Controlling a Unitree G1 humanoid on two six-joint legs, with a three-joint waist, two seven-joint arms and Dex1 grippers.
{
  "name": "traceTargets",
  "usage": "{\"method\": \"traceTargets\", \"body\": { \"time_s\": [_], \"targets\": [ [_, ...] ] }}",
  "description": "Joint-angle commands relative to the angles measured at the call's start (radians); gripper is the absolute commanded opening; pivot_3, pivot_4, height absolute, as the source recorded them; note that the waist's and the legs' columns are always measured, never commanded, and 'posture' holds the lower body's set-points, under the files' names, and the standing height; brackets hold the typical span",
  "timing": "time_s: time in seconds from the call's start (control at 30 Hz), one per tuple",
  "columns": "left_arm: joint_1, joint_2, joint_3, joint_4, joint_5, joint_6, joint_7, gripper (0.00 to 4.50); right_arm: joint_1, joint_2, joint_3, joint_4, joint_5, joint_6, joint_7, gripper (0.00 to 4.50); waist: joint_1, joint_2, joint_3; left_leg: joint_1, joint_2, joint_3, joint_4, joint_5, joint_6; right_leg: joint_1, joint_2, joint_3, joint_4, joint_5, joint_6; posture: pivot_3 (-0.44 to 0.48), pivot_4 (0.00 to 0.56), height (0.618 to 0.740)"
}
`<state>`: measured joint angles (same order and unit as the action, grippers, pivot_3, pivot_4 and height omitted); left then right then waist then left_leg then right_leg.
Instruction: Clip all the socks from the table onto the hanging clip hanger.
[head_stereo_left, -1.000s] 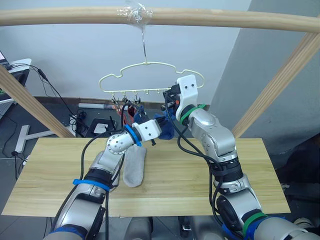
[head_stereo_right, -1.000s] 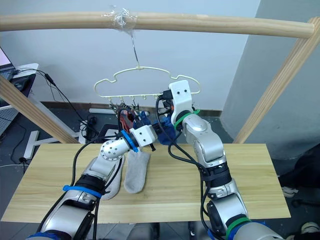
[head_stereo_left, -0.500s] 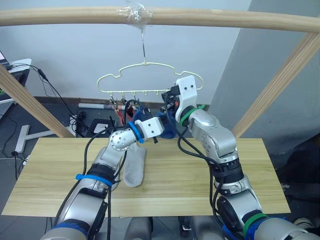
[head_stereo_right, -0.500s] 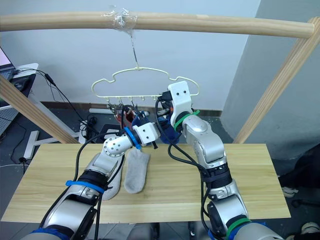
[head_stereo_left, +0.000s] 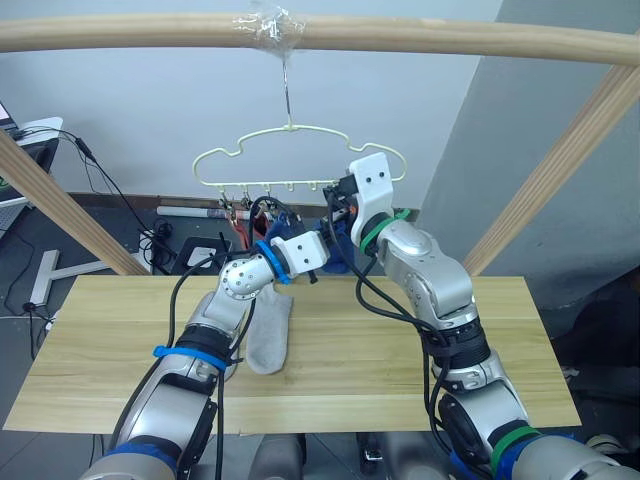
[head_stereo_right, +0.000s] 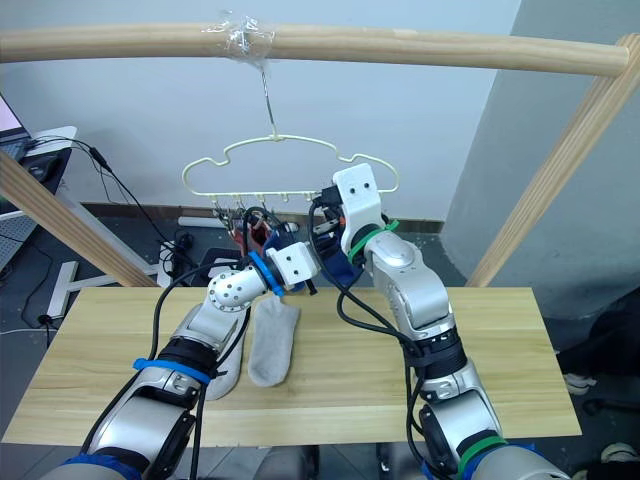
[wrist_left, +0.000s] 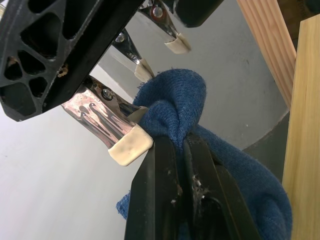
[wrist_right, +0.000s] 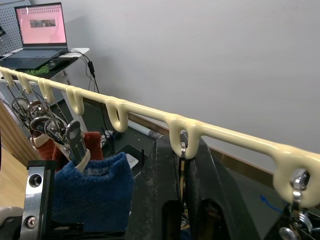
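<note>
One blue sock (wrist_left: 172, 107) pinched in left tool (wrist_left: 179, 150), touching clip (wrist_left: 111, 127)

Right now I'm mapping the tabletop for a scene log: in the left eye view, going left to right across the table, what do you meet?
Bare table → left arm's blue band → light grey sock lying flat → right arm's forearm → bare table again.

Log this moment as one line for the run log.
left claw: shut on blue sock, raised to a metal clip | right claw: pinching a clip on the clip hanger | table: grey socks remain
</note>
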<state>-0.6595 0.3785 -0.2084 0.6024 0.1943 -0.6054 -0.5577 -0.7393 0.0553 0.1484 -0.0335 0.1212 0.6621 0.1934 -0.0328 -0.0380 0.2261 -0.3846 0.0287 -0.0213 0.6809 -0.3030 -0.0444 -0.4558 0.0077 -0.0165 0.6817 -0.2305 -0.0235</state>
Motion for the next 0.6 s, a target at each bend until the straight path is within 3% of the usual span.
{"method": "traceTargets", "body": {
  "time_s": [0.03, 0.2, 0.33, 0.43, 0.6],
  "targets": [
    [-0.012, 0.003, 0.026, -0.026, -0.024, -0.032, 0.025, 0.0, 0.0, 0.003, 0.001, -0.028, -0.004, -0.014, -0.007, 1.23, 0.0, 0.0, 0.0, 0.0, 0.0, 0.0, 0.0, 0.0, 0.0, 0.0, 0.0, 0.0, 0.0, 0.0, 0.0, -0.044, 0.2, 0.701],
    [-0.012, -0.001, 0.028, -0.028, -0.02, -0.036, 0.037, 0.0, 0.002, -0.003, 0.004, -0.035, -0.016, -0.014, -0.01, 3.21, 0.001, 0.0, 0.0, 0.0, 0.0, 0.0, 0.0, 0.0, 0.0, 0.0, 0.0, 0.0, 0.0, 0.0, 0.0, -0.041, 0.199, 0.701],
    [-0.013, -0.002, 0.027, -0.028, -0.021, -0.039, 0.043, 0.0, 0.013, -0.005, 0.003, -0.061, -0.011, -0.001, -0.002, 4.48, 0.001, 0.0, 0.0, 0.0, 0.0, 0.0, 0.0, 0.0, 0.0, 0.0, 0.0, 0.0, 0.0, 0.0, 0.0, -0.041, 0.199, 0.701],
    [-0.003, -0.011, 0.03, -0.038, -0.06, -0.029, 0.013, 0.0, 0.031, -0.013, 0.011, -0.09, -0.01, 0.01, 0.011, 4.48, 0.001, 0.0, 0.0, 0.0, 0.0, 0.0, 0.0, 0.0, 0.0, 0.0, 0.0, 0.0, 0.0, 0.0, 0.0, -0.043, 0.197, 0.701],
    [0.026, -0.011, 0.031, -0.071, -0.119, 0.053, -0.054, 1.38, 0.084, -0.043, 0.029, -0.165, -0.01, 0.035, 0.027, 4.5, 0.0, 0.0, 0.0, 0.0, 0.0, 0.0, 0.0, 0.0, 0.0, 0.0, 0.0, 0.0, 0.0, 0.0, 0.0, -0.045, 0.198, 0.701]
  ]
}}
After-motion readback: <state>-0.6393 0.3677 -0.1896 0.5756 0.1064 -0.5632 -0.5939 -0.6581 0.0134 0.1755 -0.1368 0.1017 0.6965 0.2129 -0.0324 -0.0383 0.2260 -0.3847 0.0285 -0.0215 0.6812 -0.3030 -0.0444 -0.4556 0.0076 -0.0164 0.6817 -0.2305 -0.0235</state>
